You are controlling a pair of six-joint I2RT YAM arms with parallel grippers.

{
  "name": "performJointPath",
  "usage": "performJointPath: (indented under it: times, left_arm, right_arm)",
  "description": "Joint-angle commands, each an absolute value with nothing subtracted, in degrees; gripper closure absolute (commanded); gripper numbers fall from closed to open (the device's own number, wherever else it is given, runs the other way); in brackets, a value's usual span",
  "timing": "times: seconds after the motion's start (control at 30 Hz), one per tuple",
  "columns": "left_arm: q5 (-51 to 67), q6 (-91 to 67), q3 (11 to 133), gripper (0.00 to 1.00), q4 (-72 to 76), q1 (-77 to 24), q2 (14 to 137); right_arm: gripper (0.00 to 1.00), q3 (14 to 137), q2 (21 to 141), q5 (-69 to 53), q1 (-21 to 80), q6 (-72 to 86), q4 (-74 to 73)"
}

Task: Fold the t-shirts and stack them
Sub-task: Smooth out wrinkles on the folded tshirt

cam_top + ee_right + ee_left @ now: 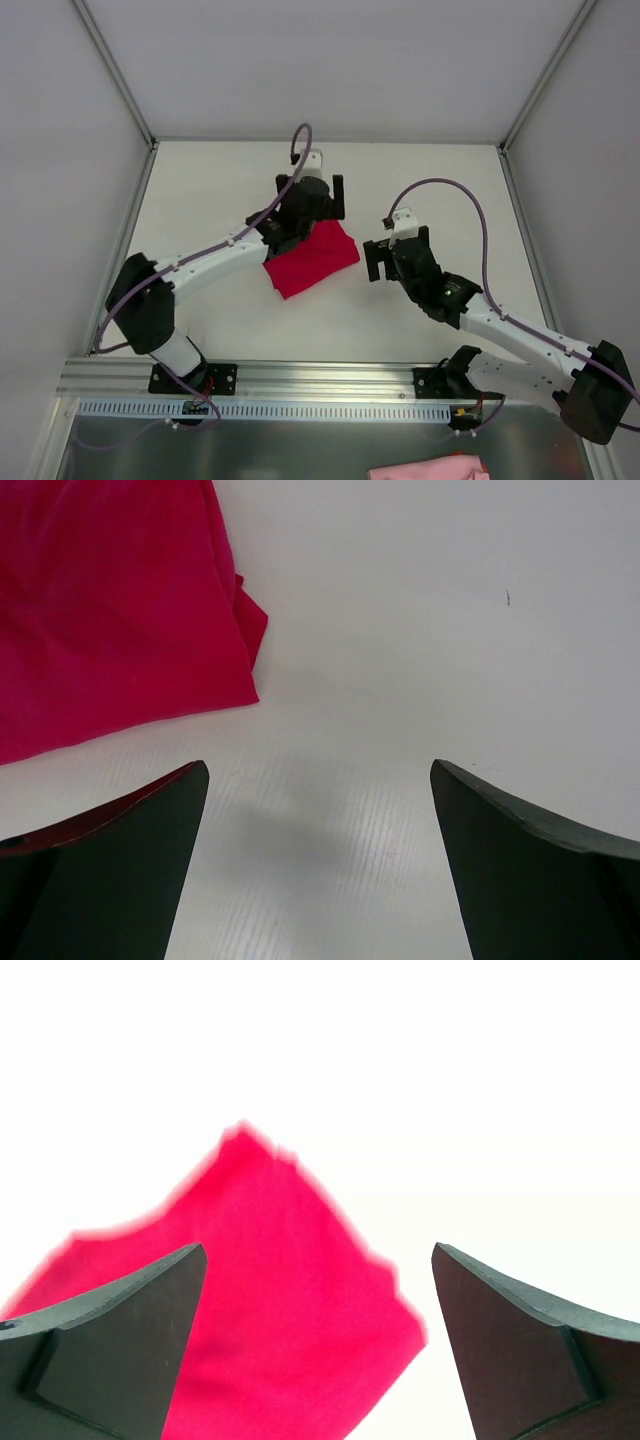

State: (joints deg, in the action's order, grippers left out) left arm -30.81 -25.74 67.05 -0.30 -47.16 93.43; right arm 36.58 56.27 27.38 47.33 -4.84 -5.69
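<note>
The t-shirt (310, 260) lies folded on the counter (220, 190) directly under our spread, empty left claw (312, 203), which we judge nearer, while our spread right claw (393, 252) hangs just beside its right corner.

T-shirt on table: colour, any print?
Plain crimson t-shirt, no print visible; clearest in right wrist view.

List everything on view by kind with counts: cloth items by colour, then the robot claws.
Red t-shirt, folded on the table: 1
Pink cloth, at the near edge: 1
Claws, left claw and right claw, both open: 2
Total: 4
</note>
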Motion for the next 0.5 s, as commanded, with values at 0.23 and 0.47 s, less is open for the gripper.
performJointPath:
  times: [0.23,0.47]
  left_arm:
    - [-31.86,-18.45,70.76,0.01,-0.71,-41.93,82.53]
    - [-20.48,-19.60,67.23,0.04,6.85,-37.00,89.55]
  right_arm:
    - [0.00,36.21,50.10,34.98,45.09,1.56,-5.70]
    - [0.00,35.16,44.30,32.44,45.09,3.43,-8.09]
